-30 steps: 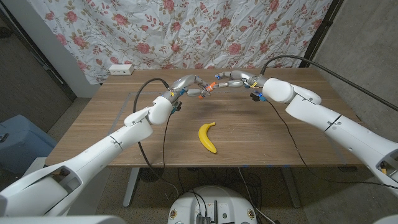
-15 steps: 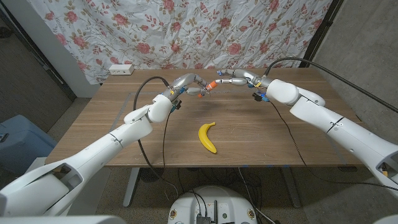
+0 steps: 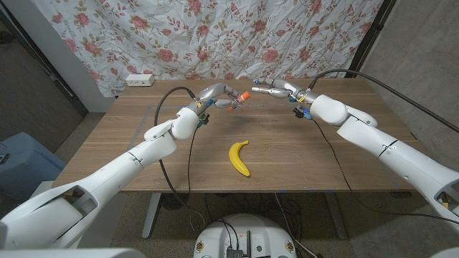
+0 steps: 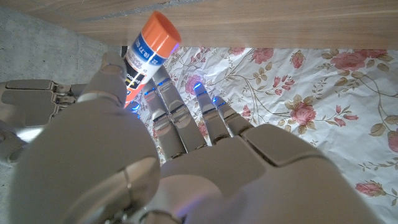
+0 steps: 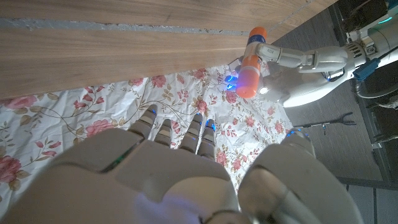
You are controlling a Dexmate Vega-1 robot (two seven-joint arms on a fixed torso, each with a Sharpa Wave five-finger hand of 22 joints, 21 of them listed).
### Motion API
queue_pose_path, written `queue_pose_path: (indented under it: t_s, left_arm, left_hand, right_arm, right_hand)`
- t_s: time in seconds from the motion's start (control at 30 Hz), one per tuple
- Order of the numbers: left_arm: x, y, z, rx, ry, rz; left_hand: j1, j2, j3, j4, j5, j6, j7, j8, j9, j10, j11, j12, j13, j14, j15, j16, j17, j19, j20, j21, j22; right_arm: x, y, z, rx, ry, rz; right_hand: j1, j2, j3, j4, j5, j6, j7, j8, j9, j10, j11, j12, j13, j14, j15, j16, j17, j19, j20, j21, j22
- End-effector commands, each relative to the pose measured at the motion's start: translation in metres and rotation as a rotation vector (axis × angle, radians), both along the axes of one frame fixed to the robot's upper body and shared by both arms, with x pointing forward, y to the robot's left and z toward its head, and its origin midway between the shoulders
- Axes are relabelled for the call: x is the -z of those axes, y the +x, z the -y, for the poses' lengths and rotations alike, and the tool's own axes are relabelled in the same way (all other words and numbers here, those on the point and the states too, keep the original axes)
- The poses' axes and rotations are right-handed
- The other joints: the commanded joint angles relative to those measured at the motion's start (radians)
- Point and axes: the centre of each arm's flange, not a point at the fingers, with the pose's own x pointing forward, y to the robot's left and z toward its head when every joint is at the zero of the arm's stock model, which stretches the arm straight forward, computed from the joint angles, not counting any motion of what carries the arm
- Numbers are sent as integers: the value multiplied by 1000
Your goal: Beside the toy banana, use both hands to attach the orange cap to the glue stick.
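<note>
The toy banana [image 3: 239,158] lies nearest on the wooden table [image 3: 301,154]. Beyond it, above the table's far half, the left robot hand [image 3: 219,95] grips the glue stick [image 3: 239,99], whose orange cap [image 4: 163,32] sits on its end. The right robot hand [image 3: 276,89] hovers just beside it, fingers apart, holding nothing.

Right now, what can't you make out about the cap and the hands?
- Cap seating: orange cap sits on the glue stick in the left wrist view; whether it is fully pushed on is too small to tell.
- Left hand grip: in the head view, too small; in its wrist view the thumb hides the contact.
- Right hand: fingertips too small in the head view; the palm side is hidden in its wrist view.
</note>
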Motion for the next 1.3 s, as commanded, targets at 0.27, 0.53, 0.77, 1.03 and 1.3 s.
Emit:
queue_pose_path:
  t_s: [0.27, 0.53, 0.77, 1.03, 1.3]
  left_arm:
    - [-1, -1, -5, -21, -23, 13]
    - [-3, 0, -10, -12, -29, 10]
    - [-3, 0, -10, -11, -35, 12]
    - [-3, -2, -9, -11, -37, 14]
    - [-2, -3, -8, -12, -39, 20]
  left_hand:
    - [4, 33, 11, 5, 6, 102, 12, 12, 5, 9, -7, 8, 2, -4, -134, 3, 2, 2, -33, 7, 2]
    - [2, 33, 11, 5, 6, 102, 13, 12, 5, 9, -7, 8, 2, -3, -133, 3, 2, 3, -31, 7, 2]
    - [-2, 32, 12, 7, 6, 104, 12, 13, 5, 10, -7, 8, 2, -1, -133, 3, 2, 3, -32, 7, 2]
    - [-4, 31, 13, 7, 6, 104, 13, 13, 5, 11, -7, 8, 2, -1, -134, 2, 1, 5, -31, 8, 2]
    - [-5, 32, 15, 7, 6, 103, 13, 12, 5, 12, -7, 8, 2, 0, -134, 2, 1, 5, -31, 8, 2]
  right_arm:
    - [19, -9, 6, 25, 80, 112]
    - [29, -14, 5, 14, 130, 140]
    - [37, -19, 5, 17, 151, 172]
    - [44, -22, 2, 21, 137, 170]
    - [48, -23, -3, 1, 127, 154]
  right_hand:
    - [-28, 21, 0, 18, -8, 12, 3, 3, 3, 13, -3, 4, 3, 6, -16, 14, 1, 19, -8, 12, 5]
    - [-40, 48, 6, 26, -16, 33, 7, 8, 3, 34, -5, 9, 3, 28, -23, 25, 0, 33, -17, 15, 5]
    - [-46, 66, 11, 29, -23, 56, 7, 14, 2, 42, -7, 9, 2, 33, -31, 27, -1, 40, -24, 15, 5]
    - [-59, 84, 13, 36, -33, 58, 11, 10, 2, 27, -11, 0, 2, 27, -34, 26, -1, 47, -34, 15, 5]
    - [-77, 90, 10, 43, -41, 51, 12, 4, 2, 25, -10, -1, 2, 17, -29, 23, 0, 32, -38, 8, 5]
